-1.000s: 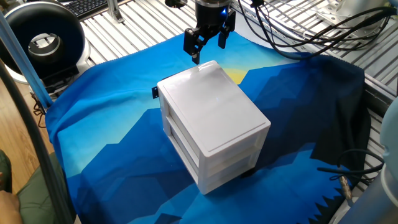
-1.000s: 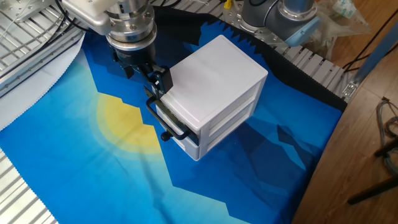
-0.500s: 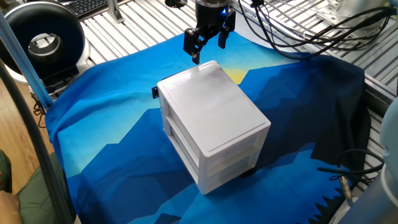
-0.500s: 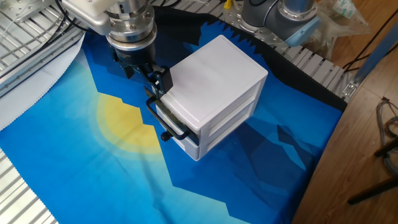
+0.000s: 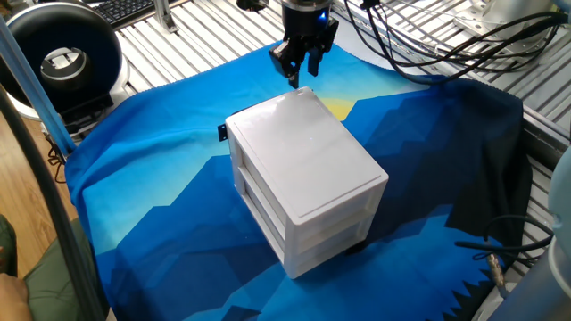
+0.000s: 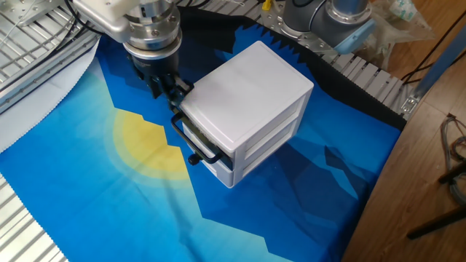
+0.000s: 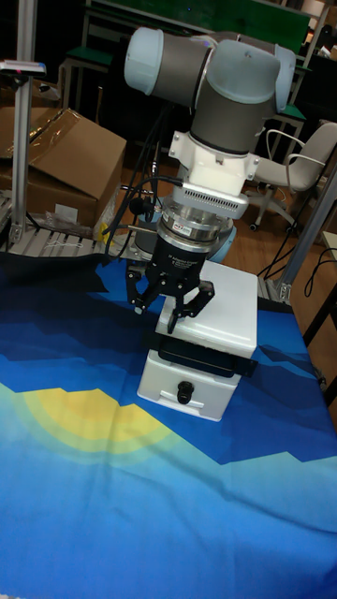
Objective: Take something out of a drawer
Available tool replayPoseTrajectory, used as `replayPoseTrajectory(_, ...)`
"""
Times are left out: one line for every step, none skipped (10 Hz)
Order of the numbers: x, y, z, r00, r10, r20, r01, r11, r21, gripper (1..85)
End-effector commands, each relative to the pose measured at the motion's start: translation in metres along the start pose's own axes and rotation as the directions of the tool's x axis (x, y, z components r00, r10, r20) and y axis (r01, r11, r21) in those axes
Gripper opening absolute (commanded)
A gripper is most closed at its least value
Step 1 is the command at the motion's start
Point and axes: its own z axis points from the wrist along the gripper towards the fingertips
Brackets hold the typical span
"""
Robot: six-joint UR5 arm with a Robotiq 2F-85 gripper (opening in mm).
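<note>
None of the task's real work shows as done. The drawer, the upper one in the white drawer unit, looks pushed in, its front about level with the lower drawer under it. The wooden cube appears in no view. It is presumably inside the unit behind that closed front, but that is a guess.

The gripper hangs at the unit's top front edge, just above the upper drawer's black handle. Its fingers are partly closed, with a clear gap still between the tips. The unit's lid hides the tips in one fixed view, but the tall view shows them plainly. Still, I cannot tell whether the fingers pinch part of the handle or only hover beside it.

I judge this the opening step, getting hold of the handle. Still to come are pulling the drawer out, letting go, reaching in, gripping the cube and lifting it clear of the unit.

The drawer's long axis runs from the unit's front to its back. Its handled face points away from the unit's rear, toward the yellow patch on the blue cloth. A pull would have to follow that line, straight out from the unit's front, or the tray may bind or drag the light unit along
</note>
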Motion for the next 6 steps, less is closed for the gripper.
replayPoseTrajectory(-0.001,-0.003,-0.002,1.0,-0.002,0.007,0.002,1.0,0.014,1.0)
replayPoseTrajectory(-0.001,-0.003,-0.003,1.0,-0.002,0.007,0.002,1.0,0.012,1.0)
replayPoseTrajectory(0.001,-0.002,-0.005,1.0,-0.018,0.003,0.018,1.0,0.011,1.0)
replayPoseTrajectory(0.0,-0.002,-0.012,0.995,-0.099,0.014,0.099,0.995,0.012,1.0)
replayPoseTrajectory(0.001,0.001,-0.02,0.979,-0.205,0.013,0.205,0.979,0.012,1.0)
replayPoseTrajectory(-0.002,0.007,-0.027,0.931,-0.364,0.028,0.363,0.932,0.015,1.0)
